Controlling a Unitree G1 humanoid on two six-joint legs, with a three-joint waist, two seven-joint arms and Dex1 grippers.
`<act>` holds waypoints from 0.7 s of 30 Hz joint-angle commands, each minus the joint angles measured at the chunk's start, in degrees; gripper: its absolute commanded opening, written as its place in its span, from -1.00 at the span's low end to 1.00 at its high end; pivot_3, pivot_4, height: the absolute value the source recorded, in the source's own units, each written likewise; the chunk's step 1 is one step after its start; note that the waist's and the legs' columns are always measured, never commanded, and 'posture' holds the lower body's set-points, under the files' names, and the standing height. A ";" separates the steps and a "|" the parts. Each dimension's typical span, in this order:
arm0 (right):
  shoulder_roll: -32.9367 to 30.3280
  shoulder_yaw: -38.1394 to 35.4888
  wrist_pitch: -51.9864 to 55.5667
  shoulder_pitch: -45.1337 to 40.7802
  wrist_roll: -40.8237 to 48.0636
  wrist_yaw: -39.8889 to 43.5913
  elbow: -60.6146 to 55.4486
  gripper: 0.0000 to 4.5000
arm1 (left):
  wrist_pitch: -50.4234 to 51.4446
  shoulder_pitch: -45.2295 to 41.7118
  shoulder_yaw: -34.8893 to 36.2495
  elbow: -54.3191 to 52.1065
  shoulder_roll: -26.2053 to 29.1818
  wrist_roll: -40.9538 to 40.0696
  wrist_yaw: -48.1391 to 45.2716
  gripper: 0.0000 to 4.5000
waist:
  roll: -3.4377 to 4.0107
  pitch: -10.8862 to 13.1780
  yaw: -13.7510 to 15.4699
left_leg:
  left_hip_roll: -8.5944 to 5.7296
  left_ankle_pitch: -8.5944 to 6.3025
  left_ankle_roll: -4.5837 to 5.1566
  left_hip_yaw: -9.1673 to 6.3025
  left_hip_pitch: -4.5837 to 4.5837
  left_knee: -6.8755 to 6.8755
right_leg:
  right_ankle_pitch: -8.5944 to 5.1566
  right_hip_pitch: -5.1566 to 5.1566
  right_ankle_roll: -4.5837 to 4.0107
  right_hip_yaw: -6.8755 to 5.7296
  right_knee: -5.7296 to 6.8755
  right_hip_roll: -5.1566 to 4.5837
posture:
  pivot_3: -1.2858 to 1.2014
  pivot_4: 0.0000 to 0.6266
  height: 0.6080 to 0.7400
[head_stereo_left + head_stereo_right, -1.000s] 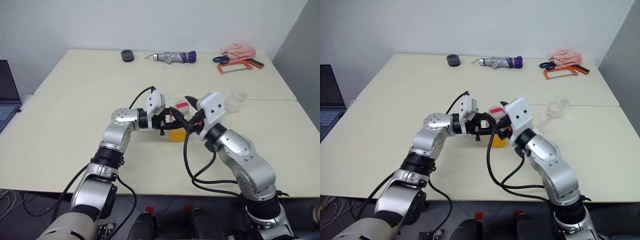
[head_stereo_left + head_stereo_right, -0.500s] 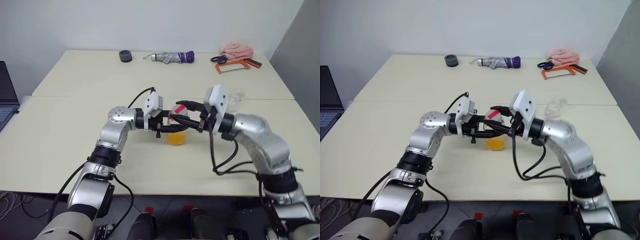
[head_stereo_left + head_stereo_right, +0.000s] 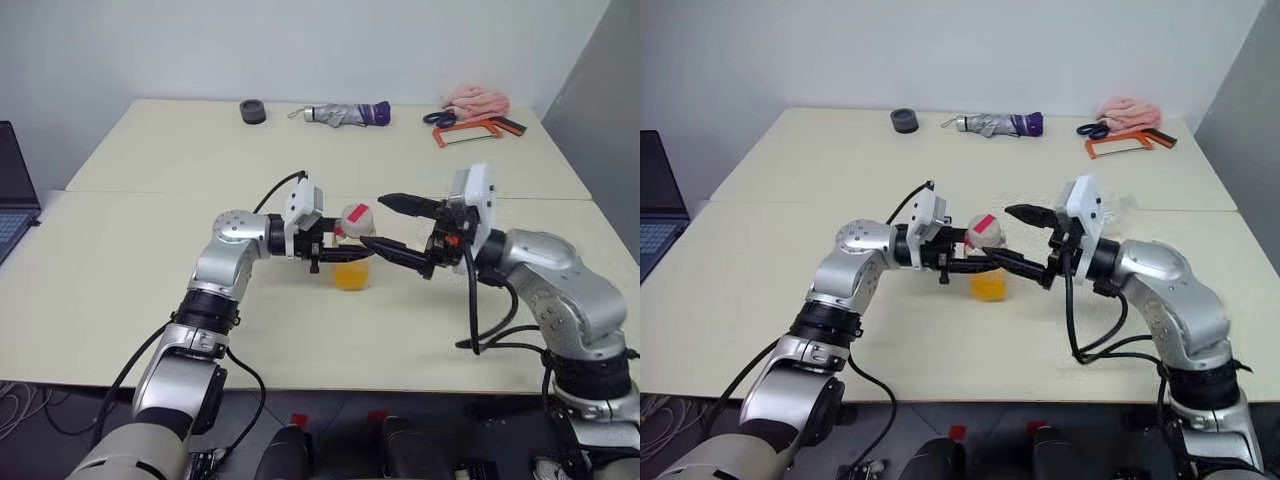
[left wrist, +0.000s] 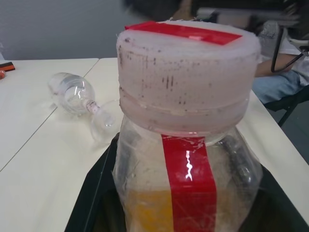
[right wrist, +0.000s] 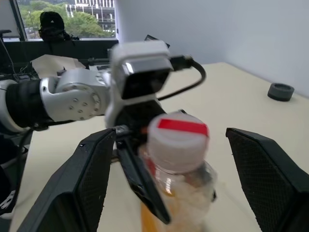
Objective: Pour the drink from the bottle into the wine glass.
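Observation:
The bottle stands upright at the middle of the table, its white cap on and a red strip running down its side. The orange-yellow drink fills its lower part. My left gripper reaches in from the left and is shut on the bottle's body. My right gripper comes level from the right, open, with its fingertips on either side of the cap and apart from it. The wine glass lies on its side on the table beyond the bottle.
Along the table's far edge lie a grey tape roll, a folded umbrella, a pink cloth and an orange hacksaw with scissors. A laptop sits off the left side.
My right gripper has let go of the bottle's top, opened wide and drawn back to the right. The left gripper and the bottle have stayed where they were.

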 commanded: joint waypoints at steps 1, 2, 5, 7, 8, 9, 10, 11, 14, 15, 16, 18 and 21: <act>3.55 4.23 -2.34 -0.94 -5.81 -7.97 -4.35 0.76 | -0.24 -1.21 0.91 -1.65 0.13 -1.36 -0.08 -0.19 | 0.00 0.00 -0.22 | -0.01 0.00 0.00 0.02 0.02 0.00 | 0.00 0.00 0.00 0.01 0.01 0.03 | 0.03 -0.52 1.00; 4.36 5.81 -2.93 -1.30 -7.56 -9.13 -4.27 0.76 | -0.29 -1.33 0.85 -1.45 0.05 -1.30 -0.14 -0.19 | 0.00 0.00 -0.26 | -0.02 0.00 0.00 0.02 0.03 0.00 | 0.00 0.00 0.00 0.01 0.03 0.05 | 0.03 -0.52 1.00; 5.79 9.25 -4.96 -2.19 -11.42 -10.64 -3.43 0.76 | -0.52 -1.68 0.66 -1.02 -0.19 -1.17 -0.36 -0.19 | 0.00 0.00 -0.31 | -0.03 0.01 -0.01 0.01 0.04 0.01 | 0.00 0.00 0.00 0.00 0.05 0.09 | 0.03 -0.52 1.00; 6.26 10.44 -6.74 -2.81 -14.20 -11.71 -1.62 0.76 | -0.67 -2.04 0.55 -0.62 -0.44 -1.12 -0.47 -0.19 | 0.00 0.00 -0.35 | -0.03 0.01 -0.02 0.00 0.03 0.02 | 0.00 0.00 0.00 0.00 0.04 0.06 | 0.03 -0.52 1.00; 6.40 10.37 -7.38 -2.99 -15.12 -12.12 -0.76 0.76 | -0.74 -2.17 0.52 -0.47 -0.54 -1.11 -0.50 -0.19 | 0.00 0.00 -0.35 | -0.03 0.01 -0.02 0.01 0.03 0.02 | 0.00 0.00 0.00 0.01 0.04 0.05 | 0.03 -0.52 1.00; 6.56 9.94 -7.83 -3.14 -15.82 -12.65 0.02 0.76 | -0.79 -2.24 0.49 -0.39 -0.60 -1.10 -0.57 -0.19 | 0.00 0.00 -0.35 | -0.04 0.01 -0.02 0.01 0.03 0.02 | 0.00 0.00 0.00 0.01 0.04 0.05 | 0.03 -0.52 1.00; 6.64 9.35 -8.14 -3.25 -16.30 -13.15 0.60 0.76 | -0.84 -2.26 0.49 -0.36 -0.62 -1.09 -0.62 -0.19 | 0.00 0.00 -0.32 | -0.03 0.01 -0.02 0.01 0.03 0.02 | 0.00 0.00 0.00 0.01 0.04 0.04 | 0.03 -0.52 1.00; 6.65 8.55 -8.27 -3.26 -16.42 -13.49 1.08 0.76 | -0.84 -2.23 0.48 -0.40 -0.62 -1.11 -0.66 -0.19 | 0.00 0.00 -0.30 | -0.03 0.01 -0.02 0.01 0.03 0.02 | 0.00 0.00 0.00 0.00 0.04 0.04 | 0.03 -0.52 1.00; 6.15 7.09 -8.55 -3.01 -17.07 -14.12 2.01 0.76 | -0.79 -2.04 0.45 -0.72 -0.57 -1.18 -0.74 -0.19 | 0.00 0.00 -0.31 | -0.03 0.01 -0.01 0.02 0.02 0.02 | 0.00 0.00 0.00 0.02 0.04 0.03 | 0.03 -0.52 1.00; 5.60 6.69 -8.66 -2.74 -17.51 -14.24 2.30 0.76 | -0.75 -1.96 0.45 -0.84 -0.54 -1.21 -0.74 -0.19 | 0.00 0.00 -0.33 | -0.03 0.01 -0.01 0.02 0.03 0.02 | 0.00 0.00 0.00 0.01 0.04 0.04 | 0.03 -0.52 1.00; 5.22 6.33 -8.70 -2.52 -17.73 -14.34 2.46 0.76 | -0.70 -1.90 0.46 -0.92 -0.50 -1.23 -0.73 -0.19 | 0.00 0.00 -0.34 | -0.03 0.01 -0.01 0.02 0.03 0.01 | 0.00 0.00 0.00 0.01 0.03 0.04 | 0.03 -0.52 1.00; 4.44 5.65 -8.62 -2.03 -17.76 -14.37 2.47 0.76 | -0.64 -1.80 0.50 -1.05 -0.42 -1.24 -0.68 -0.19 | 0.00 0.00 -0.35 | -0.03 0.00 -0.01 0.02 0.03 0.01 | 0.00 0.00 0.00 0.01 0.03 0.05 | 0.03 -0.52 1.00; 3.10 3.96 -8.17 -0.97 -16.77 -14.11 1.86 0.76 | -0.78 -1.63 0.63 -0.97 -0.18 -1.18 -0.71 -0.19 | 0.00 0.00 -0.34 | -0.03 0.00 -0.01 0.02 0.02 0.01 | 0.00 0.00 0.00 0.01 0.03 0.04 | 0.03 -0.52 1.00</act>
